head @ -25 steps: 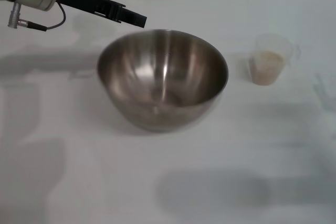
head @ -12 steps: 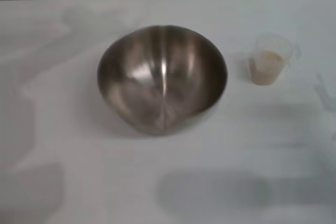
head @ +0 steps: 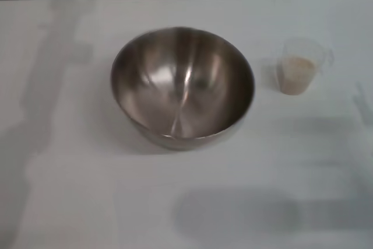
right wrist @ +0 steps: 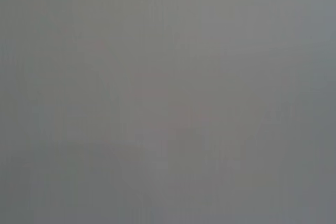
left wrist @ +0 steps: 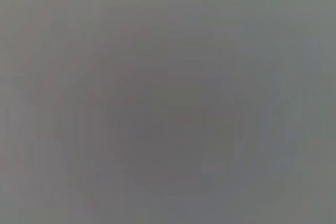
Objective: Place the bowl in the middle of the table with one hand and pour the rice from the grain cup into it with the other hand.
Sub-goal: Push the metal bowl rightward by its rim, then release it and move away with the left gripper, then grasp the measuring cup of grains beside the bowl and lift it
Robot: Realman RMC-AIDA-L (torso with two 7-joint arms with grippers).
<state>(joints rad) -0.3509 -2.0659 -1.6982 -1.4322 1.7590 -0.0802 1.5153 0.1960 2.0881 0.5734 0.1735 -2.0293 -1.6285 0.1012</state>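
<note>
1. The stainless-steel mixing bowl (head: 182, 87) sits on the white desk (head: 87, 202) close to the middle of the head view, just toward 12 o'clock from centre.
2. The bowl appears tipped, its opening leaning toward 6 o'clock: the near rim sits low and the brushed inside wall at 12 o'clock shows broadly. Nothing lies inside it that can be made out.
3. The clear grain cup (head: 300, 67) stands upright at about 3 o'clock from the bowl, apart from it with bare desk between them.
4. The cup's handle juts out on its 2 o'clock side, away from the bowl.
5. The rice (head: 297, 73) fills the lower part of the cup as a pale beige mass; none of it shows on the desk or in the bowl.
6. Soft grey shadows lie across the desk: a long band at 9 to 10 o'clock from the bowl, and a wide patch at 5 to 6 o'clock near the bottom edge.
7. Neither pincer shows in the head view, so nothing is touching the bowl or the cup there.
8. The left wrist view and the right wrist view each give only a flat grey field with no recognisable object, so the pictures do not show either pincer, how far its fingers are spread, or whether it holds anything.
</note>
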